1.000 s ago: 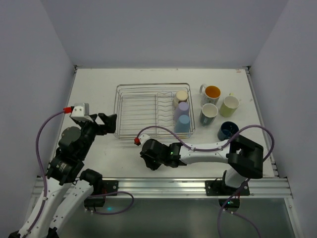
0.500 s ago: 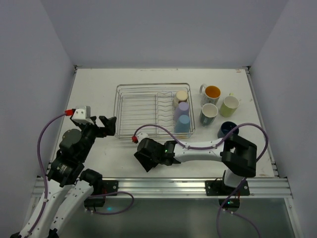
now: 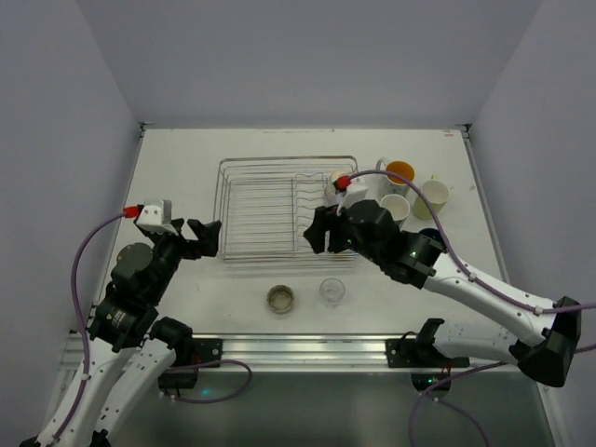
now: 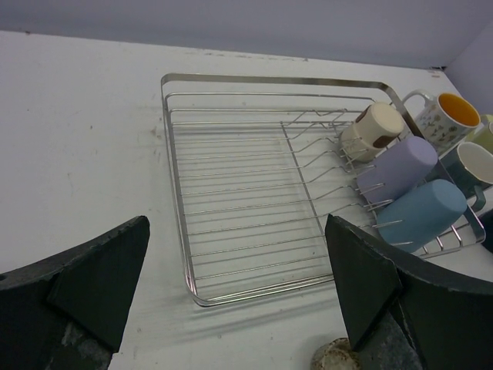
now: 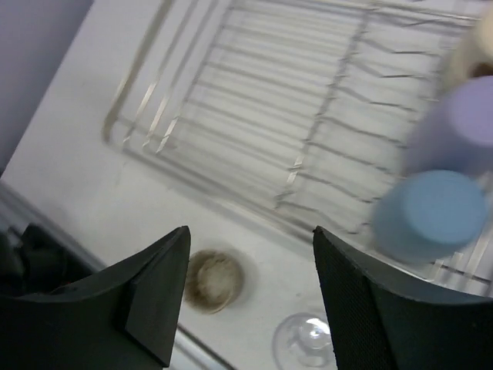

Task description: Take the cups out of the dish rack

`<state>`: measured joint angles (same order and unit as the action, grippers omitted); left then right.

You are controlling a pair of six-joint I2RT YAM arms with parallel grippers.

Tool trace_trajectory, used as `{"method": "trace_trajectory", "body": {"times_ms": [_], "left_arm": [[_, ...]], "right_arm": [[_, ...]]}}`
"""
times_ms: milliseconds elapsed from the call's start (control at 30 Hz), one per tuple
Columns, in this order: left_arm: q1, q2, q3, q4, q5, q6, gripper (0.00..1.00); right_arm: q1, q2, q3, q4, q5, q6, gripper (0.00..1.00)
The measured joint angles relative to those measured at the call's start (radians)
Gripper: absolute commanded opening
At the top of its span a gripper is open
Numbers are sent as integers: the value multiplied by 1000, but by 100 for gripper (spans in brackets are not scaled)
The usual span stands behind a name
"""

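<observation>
The dish rack (image 3: 223, 200) is a silver wire basket at mid-table. In its right end lie a cream cup (image 4: 372, 131), a lavender cup (image 4: 397, 166) and a light blue cup (image 4: 420, 214). On the table in front of the rack stand a metallic cup (image 3: 280, 299) and a clear glass cup (image 3: 332, 291). My right gripper (image 3: 321, 233) hovers open over the rack's near right corner with nothing between its fingers; below it show the metallic cup (image 5: 214, 280) and the glass (image 5: 304, 339). My left gripper (image 3: 197, 237) is open and empty at the rack's near left corner (image 4: 181, 277).
Right of the rack stand a white mug with orange inside (image 3: 400, 172), a yellow-green mug (image 3: 431, 194) and a grey-teal mug (image 3: 395, 207). My right arm crosses the table's right side. The table's metal front rail (image 3: 307, 349) runs just in front of the two front cups.
My right gripper opened, rose from the table's front and swung back to the rack's right end, uncovering the metallic and glass cups. The left arm barely shifted.
</observation>
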<state>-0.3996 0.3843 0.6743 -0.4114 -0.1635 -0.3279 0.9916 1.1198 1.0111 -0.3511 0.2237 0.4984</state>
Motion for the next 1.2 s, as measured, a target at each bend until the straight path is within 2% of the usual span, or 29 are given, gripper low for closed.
{"method": "trace_trajectory", "body": {"times_ms": [133,300,533,767,800,867,900,933,1000,1200], "left_arm": [[0,7,-1,2,16,3,100],[0,15,-2,4,32,7,100],[0,24,-2,6,50,7,100],[0,30,-2,6,58,7,100],[0,31,-2,6,60,7,100],[0,32,-2,6,63,7,100],[0,33,-2,6,64,7,100],[0,34,-2,6,65,7,100],[0,34,-2,7,70,7,100],[0,49,-5,21,137,5,100]], "right_arm": [[-201,-7,-32,-23,54,4,76],[-304,59,-40,-58,69,-6,79],[-339,165,-40,-62,61,-25,72],[-338,267,-34,-66,47,-30,72],[-338,278,-31,-65,47,-31,69],[-338,288,-21,-67,48,-33,58],[-338,290,-16,-68,49,-34,52],[-338,289,-15,-68,51,-35,41],[-338,284,-14,-69,57,-34,37],[-337,143,-15,-77,56,-31,35]]}}
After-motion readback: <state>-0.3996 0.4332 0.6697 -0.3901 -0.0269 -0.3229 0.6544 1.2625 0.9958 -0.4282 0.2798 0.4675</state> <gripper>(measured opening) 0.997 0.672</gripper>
